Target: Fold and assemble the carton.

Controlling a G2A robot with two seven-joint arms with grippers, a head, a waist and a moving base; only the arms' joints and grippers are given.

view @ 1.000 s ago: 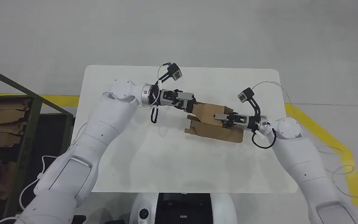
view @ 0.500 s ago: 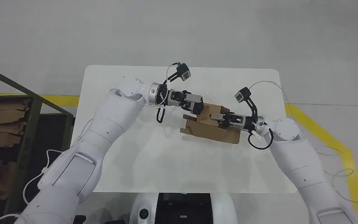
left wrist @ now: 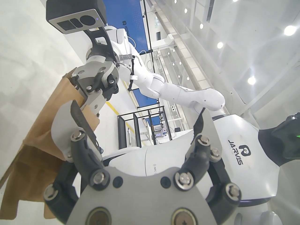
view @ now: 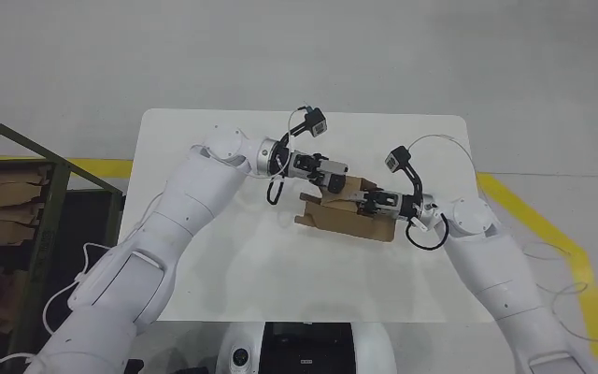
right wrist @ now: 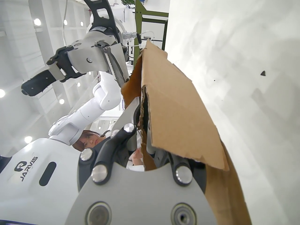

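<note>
A brown cardboard carton (view: 338,217) lies partly opened in the middle of the white table (view: 215,271). My right gripper (view: 370,201) is shut on its upper wall near the right end; in the right wrist view this gripper (right wrist: 142,118) clamps the torn edge of the carton (right wrist: 178,108). My left gripper (view: 333,179) stands open at the carton's far left flap. In the left wrist view the left gripper (left wrist: 140,120) has one finger (left wrist: 78,115) against the carton (left wrist: 44,120), and the other finger is free in the air.
A green rack (view: 42,182) holding flat cardboard sheets stands off the table's left side. Bare table surface lies in front of and to the left of the carton.
The carton and my right gripper have shifted a little to the left. My left gripper has moved right, onto the carton's far flap.
</note>
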